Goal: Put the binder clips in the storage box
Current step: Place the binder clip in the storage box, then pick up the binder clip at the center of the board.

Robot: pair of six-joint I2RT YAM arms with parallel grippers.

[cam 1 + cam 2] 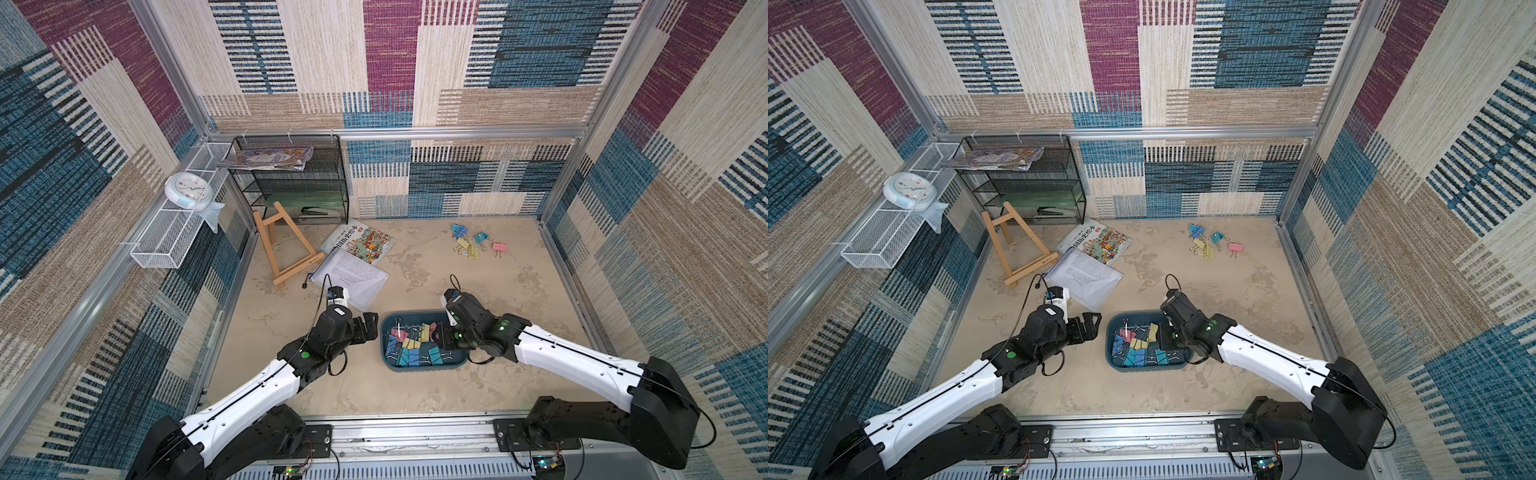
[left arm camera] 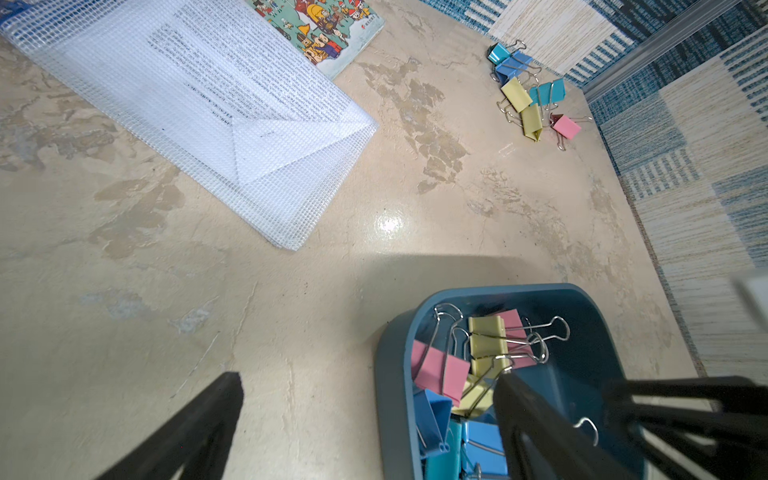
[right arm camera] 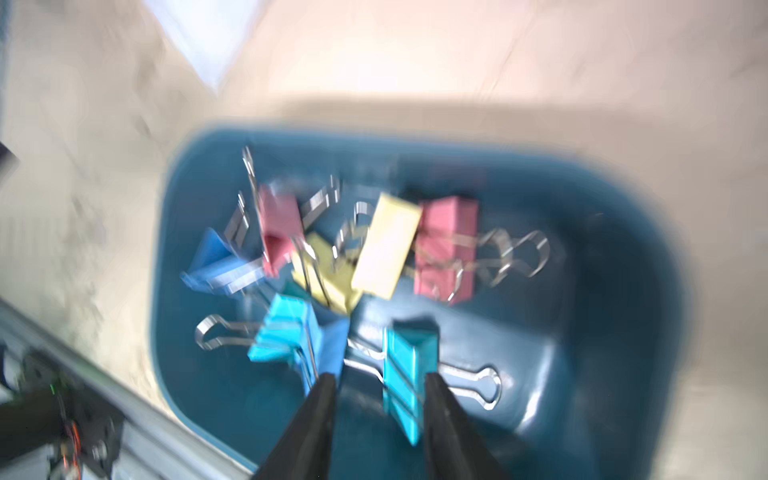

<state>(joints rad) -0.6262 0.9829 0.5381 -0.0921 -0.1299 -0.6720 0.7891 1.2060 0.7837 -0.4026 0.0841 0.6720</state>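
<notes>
below right gripper (image 3: 380, 386), clips (image 3: 386, 245) in storage box (image 3: 615, 332)

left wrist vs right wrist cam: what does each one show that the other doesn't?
Left wrist only: the loose pastel binder clips on the table by the patterned wall, the illustrated book, and the wide-open left gripper.
Right wrist only: the box's whole interior, with a teal binder clip between the parted fingers of the right gripper; the picture is blurred.
Both: the dark teal-blue plastic storage box, with a pink clip and a yellow clip inside it.
</notes>
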